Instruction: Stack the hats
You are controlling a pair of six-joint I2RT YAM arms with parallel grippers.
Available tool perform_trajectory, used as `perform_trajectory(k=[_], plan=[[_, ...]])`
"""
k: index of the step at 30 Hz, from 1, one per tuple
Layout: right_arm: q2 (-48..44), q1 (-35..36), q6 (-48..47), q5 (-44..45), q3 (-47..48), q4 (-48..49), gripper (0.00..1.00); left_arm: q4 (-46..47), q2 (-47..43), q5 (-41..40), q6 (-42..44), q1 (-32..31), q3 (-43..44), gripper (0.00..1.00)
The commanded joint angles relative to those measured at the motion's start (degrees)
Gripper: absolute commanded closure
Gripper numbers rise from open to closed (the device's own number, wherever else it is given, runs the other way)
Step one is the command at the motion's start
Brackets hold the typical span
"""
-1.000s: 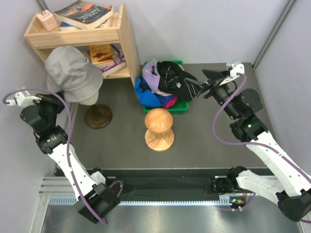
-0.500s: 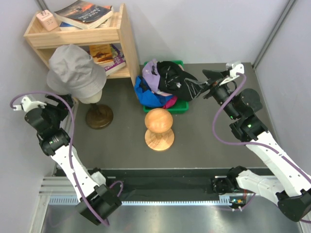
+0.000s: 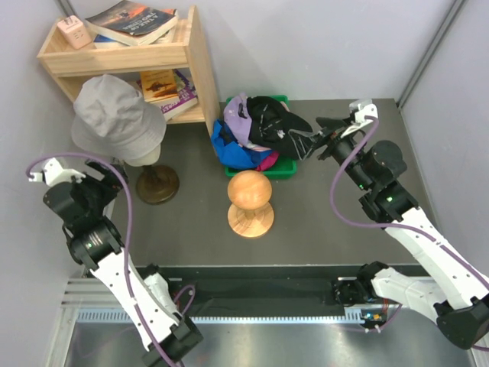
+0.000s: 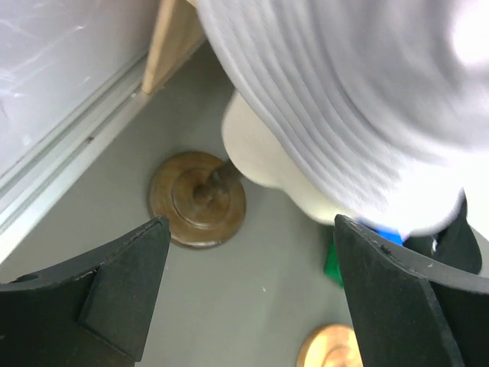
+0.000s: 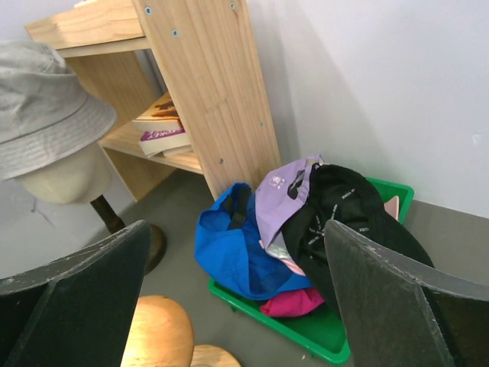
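Hats [image 3: 256,138] heaped in the green tray [image 3: 284,170] call for the right gripper [image 5: 234,229], open like the left gripper [image 4: 252,229], to pinch only the black cap [image 5: 344,214].

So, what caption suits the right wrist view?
Open right gripper faces a green tray heaped with caps beside a bookshelf.

Soft cloth hats [image 5: 336,210], glossy green plastic bin [image 5: 306,327], smooth wooden shelf [image 5: 206,84], matt grey table [image 3: 191,222]
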Motion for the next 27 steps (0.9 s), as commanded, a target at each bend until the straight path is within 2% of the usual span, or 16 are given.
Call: perform_trajectory(k=[1, 8, 14, 18, 23, 27], plan=[[0.12, 0.46, 1.48, 0.39, -0.63, 1.12, 0.05, -3.51, -6.33, 4.90, 0.78, -1.09, -2.46, 0.10], [0.91, 0.55, 2.18, 1.17, -1.08, 0.06, 0.05, -5.00, -9.87, 9.49, 1.65, -4.25, -2.38, 0.13], [5.74, 0.46, 1.04, 3.55, 2.00, -3.01, 0.05, -5.09, -5.83, 6.77, 4.64, -13.90, 0.33, 0.17], [9.61, 0.20, 0.86, 7.41, 3.67, -4.33, 0.05, -4.91, -4.07, 4.84, 5.43, -17.69, 1.92, 0.18], [17.42, -6.99, 3.49, 1.47, 6.04, -4.69, 0.05, -2.45, -1.00, 0.54, 6.93, -22.79, 0.52, 0.19], [23.23, -14.99, 7.71, -6.63, 5.70, -1.36, 0.06, -1.22, 1.81, -7.89, 7.63, -33.85, 1.57, 0.19]])
